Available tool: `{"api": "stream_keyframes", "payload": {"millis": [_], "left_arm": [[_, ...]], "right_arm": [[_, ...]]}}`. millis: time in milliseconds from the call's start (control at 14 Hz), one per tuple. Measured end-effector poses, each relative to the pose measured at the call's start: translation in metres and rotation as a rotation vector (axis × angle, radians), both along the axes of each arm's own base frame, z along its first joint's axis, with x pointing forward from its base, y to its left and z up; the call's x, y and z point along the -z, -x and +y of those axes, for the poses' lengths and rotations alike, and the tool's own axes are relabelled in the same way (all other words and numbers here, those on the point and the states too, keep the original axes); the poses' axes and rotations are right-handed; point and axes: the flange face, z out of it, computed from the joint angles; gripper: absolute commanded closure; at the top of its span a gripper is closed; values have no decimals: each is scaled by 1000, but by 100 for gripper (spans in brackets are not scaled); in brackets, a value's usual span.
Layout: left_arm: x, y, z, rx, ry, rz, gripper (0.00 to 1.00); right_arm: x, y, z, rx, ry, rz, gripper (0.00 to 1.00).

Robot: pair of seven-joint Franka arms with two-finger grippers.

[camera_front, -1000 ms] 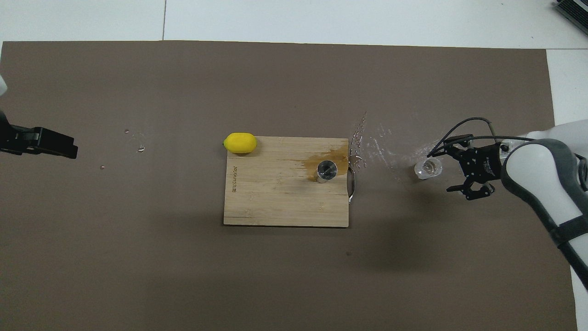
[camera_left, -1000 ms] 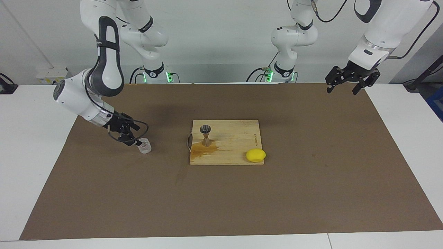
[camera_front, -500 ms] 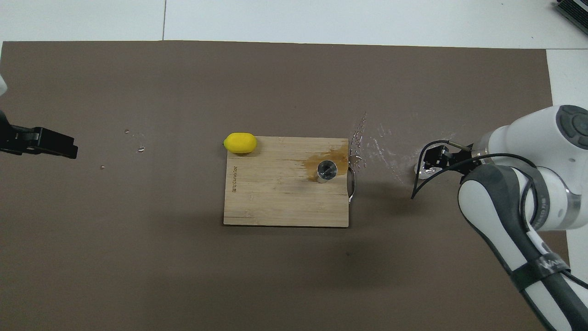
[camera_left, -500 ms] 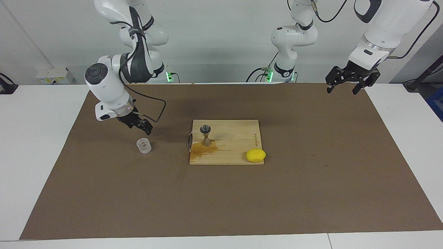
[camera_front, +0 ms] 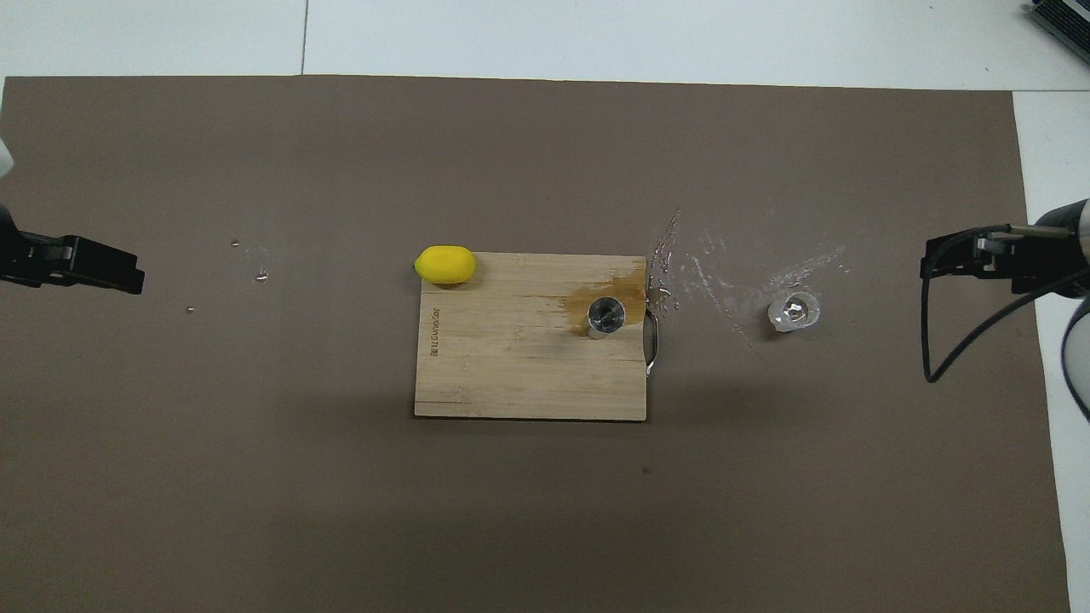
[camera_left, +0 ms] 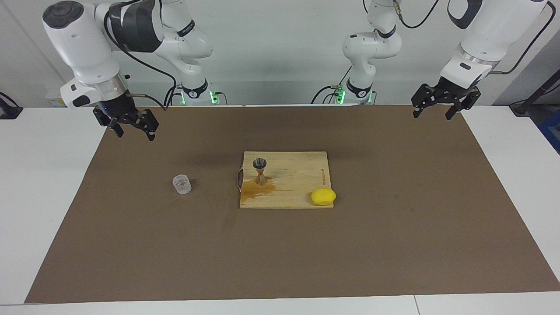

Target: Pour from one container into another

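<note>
The clear glass tumbler [camera_left: 182,184] stands upright on the brown mat toward the right arm's end; it also shows in the overhead view [camera_front: 794,312]. The metal jigger [camera_left: 260,170] stands upright on the wooden cutting board [camera_left: 302,173], at the board's handle end, and shows from above [camera_front: 605,317]. My right gripper [camera_left: 133,132] is open and empty, raised over the mat's edge at its own end, well apart from the tumbler [camera_front: 937,260]. My left gripper [camera_left: 432,114] is open and empty and waits over the mat's edge at the left arm's end [camera_front: 119,272].
A yellow lemon [camera_left: 323,196] lies at the board's corner farthest from the robots [camera_front: 444,264]. A brown wet stain [camera_left: 256,189] spreads on the board by the jigger. Water drops [camera_front: 707,268] lie on the mat between board and tumbler.
My right gripper let go of the tumbler, rose and drew back toward its end of the table. The tumbler stays upright on the mat. The left arm has not moved.
</note>
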Motion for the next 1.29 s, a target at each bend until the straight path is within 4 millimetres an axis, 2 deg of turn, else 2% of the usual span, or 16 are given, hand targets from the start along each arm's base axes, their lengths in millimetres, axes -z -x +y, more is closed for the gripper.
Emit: {"api": "stream_keyframes", "payload": {"millis": [143, 286, 786, 1286], "left_arm": [[0, 0, 0, 0, 0, 0, 0], [0, 0, 0, 0, 0, 0, 0], [0, 0, 0, 0, 0, 0, 0], [0, 0, 0, 0, 0, 0, 0]], "right_arm": [[-25, -2, 0, 1, 1, 15, 0], [-35, -5, 3, -3, 0, 51, 0], [-14, 2, 5, -8, -2, 126, 0], [-12, 6, 8, -13, -2, 132, 0]]}}
